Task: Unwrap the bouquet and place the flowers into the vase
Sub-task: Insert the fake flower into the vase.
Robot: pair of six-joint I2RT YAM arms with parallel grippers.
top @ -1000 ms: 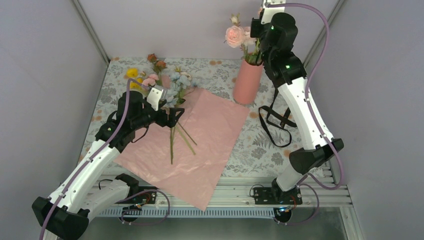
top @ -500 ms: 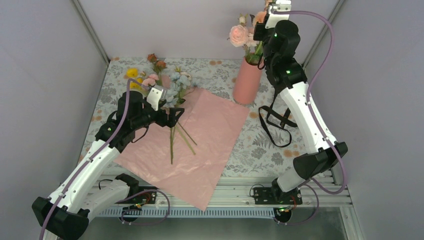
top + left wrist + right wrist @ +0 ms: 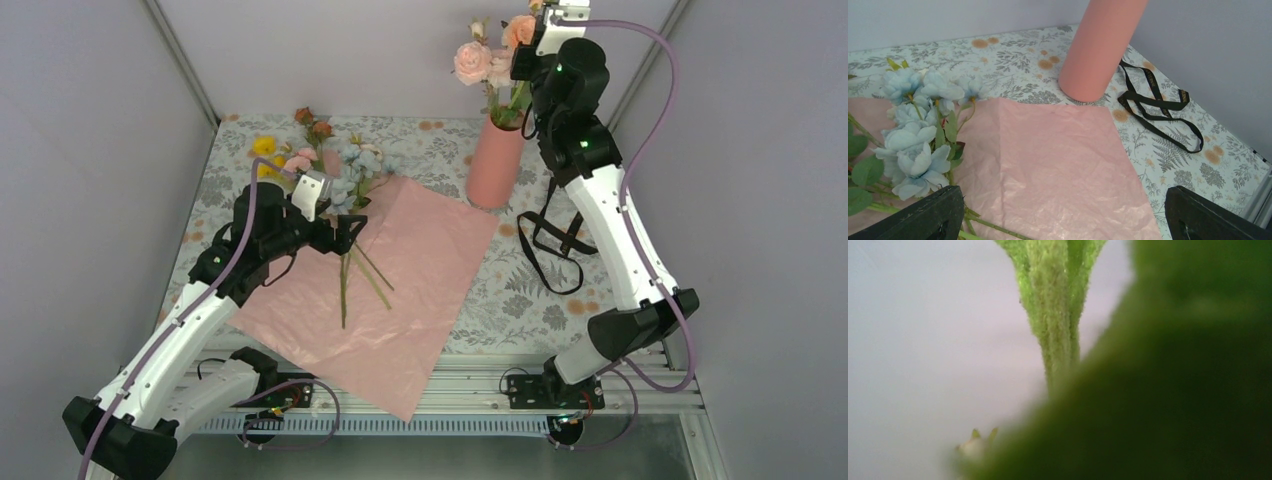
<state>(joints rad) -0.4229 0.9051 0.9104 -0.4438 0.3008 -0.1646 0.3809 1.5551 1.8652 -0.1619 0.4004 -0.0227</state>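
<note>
Top external check: unwrapping done, pink sheet (image 3: 400, 290) spread flat on desk (image 3: 440, 150). Partway through loading: pink and peach flowers (image 3: 473, 62) pinched by the stem in closed right hand (image 3: 524, 72), held straight above vase (image 3: 494, 165), stem ends apparently at its mouth, not yet released. Left to move: blue, yellow and orange blooms (image 3: 355, 165) lying just beyond left hand (image 3: 345, 232), spread wide and empty, high over their stems. Vase well apart from that hand, ahead and to its right.

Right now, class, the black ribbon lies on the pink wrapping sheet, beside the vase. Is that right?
No. The black ribbon lies on the patterned tablecloth, off the pink wrapping sheet, beside the vase. The left wrist view shows it.
</note>
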